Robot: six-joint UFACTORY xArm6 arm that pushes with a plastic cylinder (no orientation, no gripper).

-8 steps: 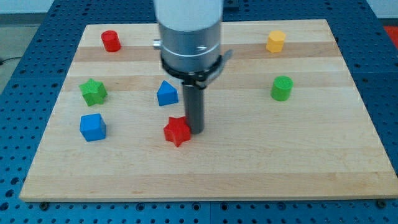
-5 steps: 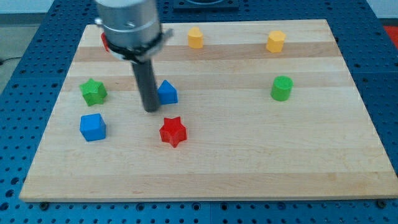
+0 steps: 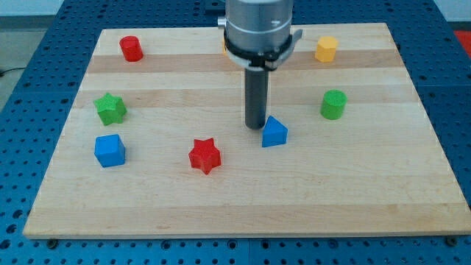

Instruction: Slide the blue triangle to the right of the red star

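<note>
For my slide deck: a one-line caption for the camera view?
My tip touches the blue triangle from its upper left; the triangle sits right of the red star.

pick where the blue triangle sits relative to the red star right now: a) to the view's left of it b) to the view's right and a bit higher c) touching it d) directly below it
b: the blue triangle lies right of and slightly above the red star, apart from it, with my tip at the triangle's upper left.
</note>
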